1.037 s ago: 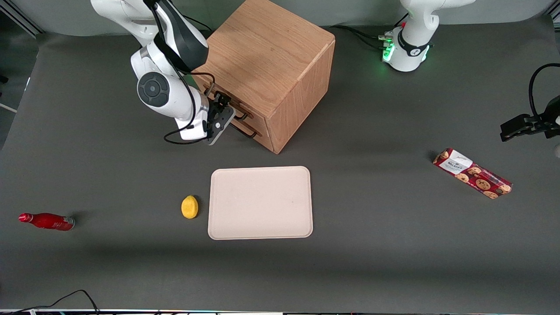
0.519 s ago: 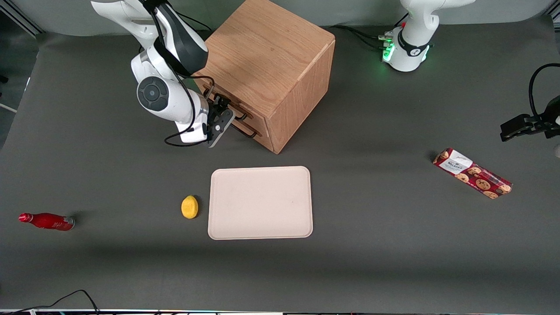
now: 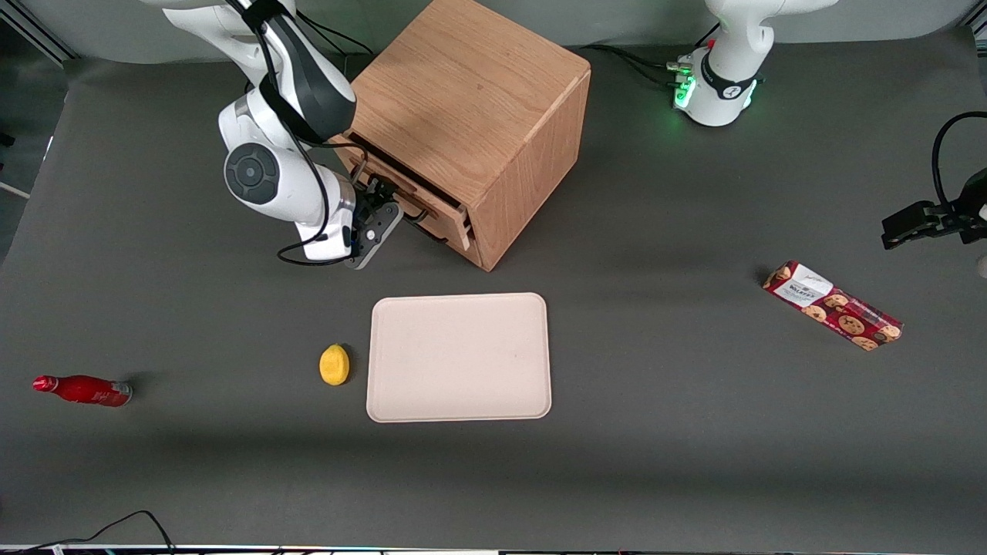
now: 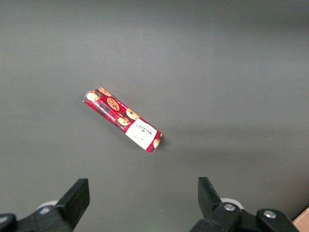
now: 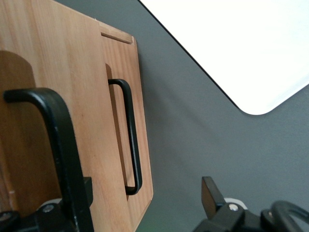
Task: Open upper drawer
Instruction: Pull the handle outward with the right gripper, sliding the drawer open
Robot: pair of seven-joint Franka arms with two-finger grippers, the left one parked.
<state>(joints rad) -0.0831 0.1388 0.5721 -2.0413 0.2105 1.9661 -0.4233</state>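
While the gripper point(image 3: 383, 206) sits at the cabinet point(image 3: 470, 116) front, its fingers point(image 5: 72, 193) straddle the upper drawer's handle point(image 5: 53, 140) — open, not clamped. Upper drawer point(image 3: 412, 202) stands pulled partway out, a dark gap showing, above the lower drawer point(image 5: 126, 145).

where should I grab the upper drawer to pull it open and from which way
Grip the upper drawer by its thin black bar handle, coming down from above along the drawer's front. The bar stands off the wood, so fingers fit around it. The gripper is at that handle, the drawer slightly out.
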